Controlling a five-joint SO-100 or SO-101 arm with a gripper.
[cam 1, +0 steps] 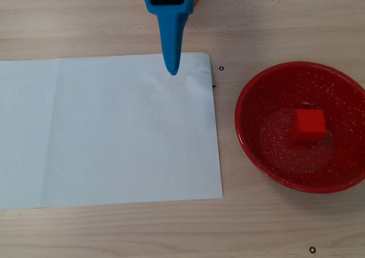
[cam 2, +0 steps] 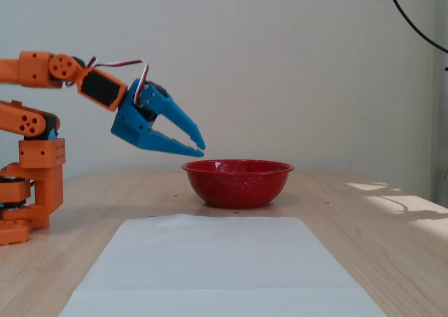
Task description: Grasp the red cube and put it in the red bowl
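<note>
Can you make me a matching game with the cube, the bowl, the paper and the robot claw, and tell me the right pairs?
Things:
1. red cube
2. red bowl
3. white paper
4. gripper

Places or states:
A. lying flat on the table, left of the bowl in the overhead view
B. in the air, open and empty
C. sitting inside the bowl
D. standing on the wooden table, holding the cube

Pairs: 1-C, 2-D, 3-A, 4-B
</note>
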